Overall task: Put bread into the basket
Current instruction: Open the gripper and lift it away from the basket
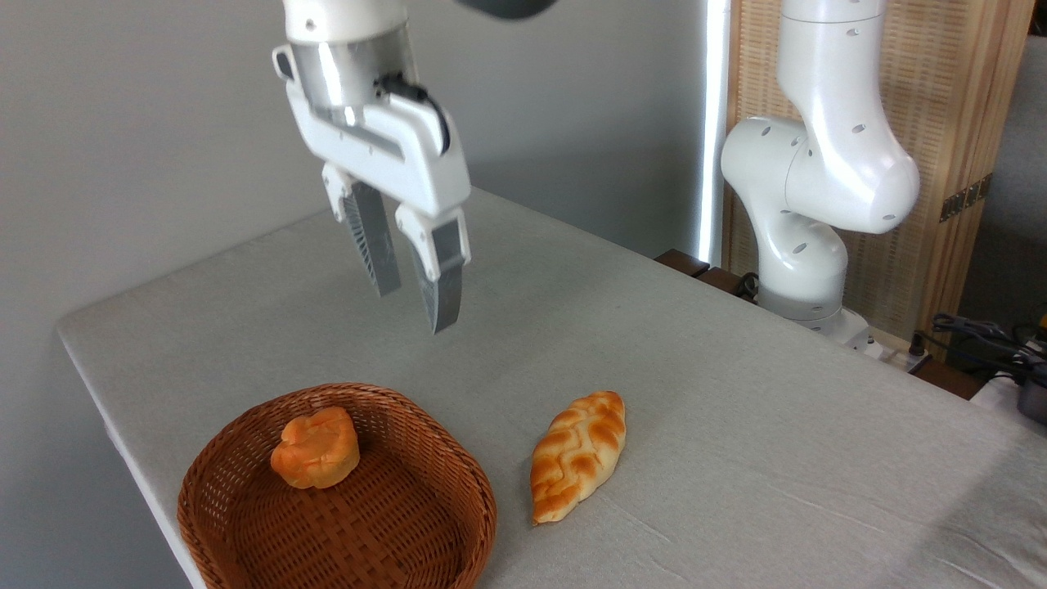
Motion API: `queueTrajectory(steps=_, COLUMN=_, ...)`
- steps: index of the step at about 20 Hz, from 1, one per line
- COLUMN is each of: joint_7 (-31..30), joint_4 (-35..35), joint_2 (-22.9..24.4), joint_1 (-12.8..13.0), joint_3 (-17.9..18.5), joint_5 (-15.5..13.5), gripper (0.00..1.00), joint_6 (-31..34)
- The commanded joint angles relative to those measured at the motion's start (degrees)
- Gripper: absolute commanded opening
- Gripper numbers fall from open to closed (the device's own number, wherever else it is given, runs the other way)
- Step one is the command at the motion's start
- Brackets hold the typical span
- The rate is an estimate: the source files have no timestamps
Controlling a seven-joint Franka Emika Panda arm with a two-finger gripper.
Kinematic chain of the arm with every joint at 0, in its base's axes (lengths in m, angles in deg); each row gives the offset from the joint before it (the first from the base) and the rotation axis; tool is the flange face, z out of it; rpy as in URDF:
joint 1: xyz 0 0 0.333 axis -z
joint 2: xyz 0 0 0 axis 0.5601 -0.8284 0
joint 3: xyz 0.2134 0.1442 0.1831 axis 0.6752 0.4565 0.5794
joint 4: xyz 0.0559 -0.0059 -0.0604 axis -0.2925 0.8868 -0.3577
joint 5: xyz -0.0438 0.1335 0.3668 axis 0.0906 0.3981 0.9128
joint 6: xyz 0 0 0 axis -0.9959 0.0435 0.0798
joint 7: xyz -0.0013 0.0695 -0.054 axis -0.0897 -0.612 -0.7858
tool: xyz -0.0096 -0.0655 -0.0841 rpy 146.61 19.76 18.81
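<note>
1. Bread placement is judged complete; findings follow by size. Desk (pixel 736 425): grey covering, carrying all items.
2. Basket (pixel 458 523): near the front-left corner, upright.
3. Tool (pixel 415 307): hangs above and behind the basket, fingers fully parted, holding nothing, consistent with release.
4. Braided loaf (pixel 577 454): just right of the basket, apart.
5. Bread (pixel 316 448): resting inside the basket, rear left.

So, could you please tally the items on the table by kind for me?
Round orange buns: 1, the bread, lying inside the basket.
Braided loaves: 1, the braided loaf, on the table right of the basket.
Wicker baskets: 1, the basket.
Total: 3 items. The gripper hangs open above, holding nothing.
</note>
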Motion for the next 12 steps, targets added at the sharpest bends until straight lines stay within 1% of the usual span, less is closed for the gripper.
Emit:
queueTrajectory(steps=1, joint_7=-0.3, joint_4=-0.8, joint_2=0.9, joint_1=-3.1, joint_3=-2.1, joint_5=0.1, gripper=1.0, joint_6=1.9)
queueTrajectory(steps=2, joint_7=0.0, joint_4=-0.8, joint_2=1.0, joint_1=-3.1, joint_3=-2.0, joint_5=0.2, gripper=1.0, joint_6=1.9)
queueTrajectory(steps=4, joint_7=0.6, joint_4=-0.8, joint_2=1.0, joint_1=-3.1, joint_3=-2.1, joint_5=2.2, gripper=1.0, joint_6=1.9)
queueTrajectory(steps=5, joint_7=0.7, joint_4=-0.8, joint_2=1.0, joint_1=-3.1, joint_3=-2.1, joint_5=2.6, gripper=1.0, joint_6=1.9)
queueTrajectory(steps=12, joint_7=0.2, joint_4=-0.8, joint_2=1.0, joint_1=-3.1, joint_3=-1.8, joint_5=2.4, gripper=1.0, joint_6=1.8)
